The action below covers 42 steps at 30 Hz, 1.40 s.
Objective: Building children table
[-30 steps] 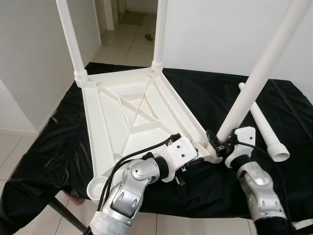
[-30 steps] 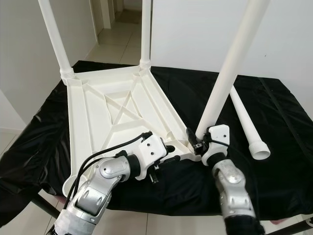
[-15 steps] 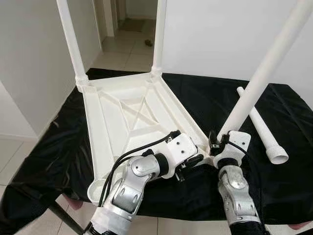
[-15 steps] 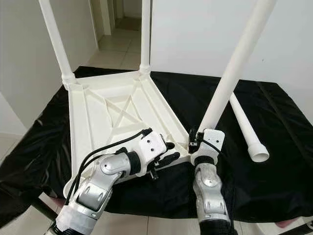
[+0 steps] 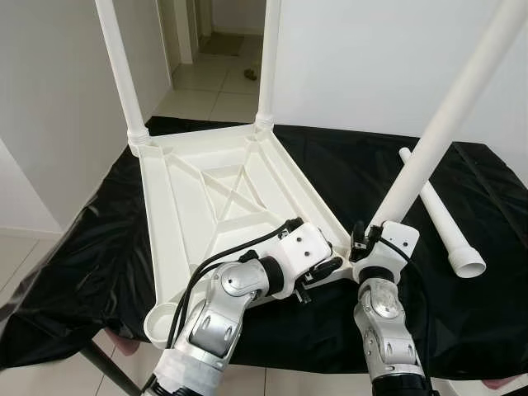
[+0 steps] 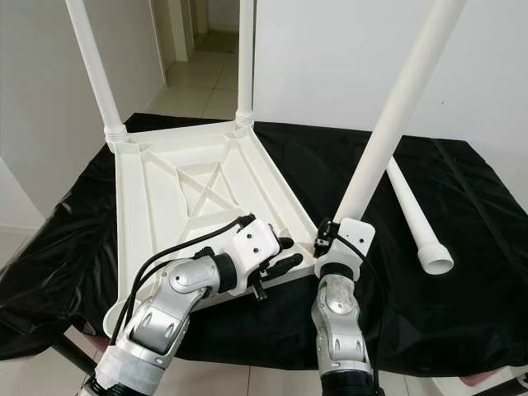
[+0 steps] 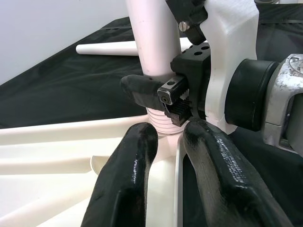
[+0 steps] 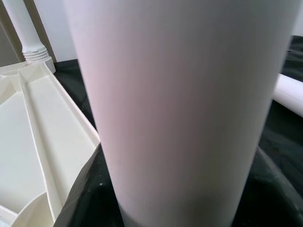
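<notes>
A white plastic tabletop (image 5: 216,206) is laid upside down on a counter (image 5: 74,247) draped in black cloth, its ribbed underside turned up. Two white legs are already seated upright in the far corners — the far-left leg (image 5: 118,66) and the far-right leg (image 5: 268,58). A third leg (image 5: 441,124) is held at the near right corner, leaning away to the right, with its ribbed lower end seen at the corner socket in the left wrist view. The right hand (image 5: 363,244) is closed around the base of this leg, black fingers pressed against the white tube. The left hand (image 5: 323,271) is placed at the same corner, its two black fingers (image 7: 128,184) set a little apart over the tabletop's rim, just beside the right hand — nothing is gripped between them. A fourth leg (image 5: 441,213) is left lying loose on the black cloth to the right, well apart from the tabletop, its open flared end turned toward the near edge. Tiled floor (image 5: 214,78) is seen beyond the counter.
</notes>
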{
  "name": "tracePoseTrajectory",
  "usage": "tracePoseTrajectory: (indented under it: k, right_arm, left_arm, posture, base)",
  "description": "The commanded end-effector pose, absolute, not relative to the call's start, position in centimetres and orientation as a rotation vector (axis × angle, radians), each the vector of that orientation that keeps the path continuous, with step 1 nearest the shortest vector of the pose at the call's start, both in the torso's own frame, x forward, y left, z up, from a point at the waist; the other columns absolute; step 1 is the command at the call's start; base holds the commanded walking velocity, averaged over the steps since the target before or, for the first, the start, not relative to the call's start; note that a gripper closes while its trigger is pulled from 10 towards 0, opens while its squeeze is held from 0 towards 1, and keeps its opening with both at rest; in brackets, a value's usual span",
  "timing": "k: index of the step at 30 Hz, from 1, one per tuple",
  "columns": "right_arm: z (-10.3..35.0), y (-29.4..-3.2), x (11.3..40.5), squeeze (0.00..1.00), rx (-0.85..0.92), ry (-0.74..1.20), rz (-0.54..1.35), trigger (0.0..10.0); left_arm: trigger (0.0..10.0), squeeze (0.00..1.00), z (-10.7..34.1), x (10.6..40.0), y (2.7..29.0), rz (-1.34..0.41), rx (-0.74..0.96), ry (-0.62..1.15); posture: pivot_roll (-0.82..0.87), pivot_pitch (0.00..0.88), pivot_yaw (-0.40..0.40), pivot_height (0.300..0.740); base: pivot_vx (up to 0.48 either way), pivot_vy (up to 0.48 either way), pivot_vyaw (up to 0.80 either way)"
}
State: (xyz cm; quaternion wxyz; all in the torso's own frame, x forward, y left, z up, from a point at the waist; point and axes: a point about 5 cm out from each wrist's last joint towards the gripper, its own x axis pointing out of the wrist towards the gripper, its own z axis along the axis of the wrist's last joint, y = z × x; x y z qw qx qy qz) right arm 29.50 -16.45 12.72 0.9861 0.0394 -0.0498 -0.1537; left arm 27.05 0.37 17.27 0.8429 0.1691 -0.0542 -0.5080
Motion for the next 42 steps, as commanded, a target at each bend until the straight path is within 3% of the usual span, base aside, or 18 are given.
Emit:
tracePoseTrajectory:
  k: [1,8,9,10,30,42]
  right_arm:
    - [10.8,-16.1,29.0,1.00,0.124,-0.009,-0.313,10.0]
    - [11.7,-15.8,29.2,1.00,0.122,-0.074,-0.236,10.0]
    - [12.0,-15.8,29.3,0.40,0.125,-0.091,-0.211,10.0]
    - [12.2,-15.8,29.4,0.00,0.129,-0.099,-0.180,10.0]
    - [13.8,-18.8,29.8,0.00,-0.016,-0.144,0.233,10.0]
    - [13.4,-21.5,29.8,0.00,-0.143,-0.030,0.486,10.0]
  left_arm:
    - [10.0,0.00,17.4,27.8,0.7,-0.884,0.330,-0.140]
    - [10.0,0.00,17.5,27.7,0.7,-0.880,0.323,-0.140]
    - [10.0,0.00,17.5,27.7,0.7,-0.880,0.321,-0.140]
    - [10.0,0.00,17.5,27.7,0.6,-0.880,0.320,-0.139]
    - [10.0,0.00,17.9,27.5,0.5,-0.882,0.314,-0.145]
    - [10.0,0.00,18.1,27.3,0.3,-0.893,0.312,-0.144]
  posture:
    - [-0.01,0.000,-0.009,0.740]
    - [-0.01,0.000,-0.006,0.740]
    - [-0.01,0.000,-0.005,0.740]
    - [-0.01,0.000,-0.005,0.740]
    - [0.00,0.000,0.000,0.740]
    - [0.00,0.007,0.012,0.740]
  base:
    - [0.000,0.000,0.00]
    - [0.000,0.000,0.00]
    - [0.000,0.000,0.00]
    - [0.000,0.000,0.00]
    - [0.000,0.000,0.00]
    - [0.000,0.000,0.00]
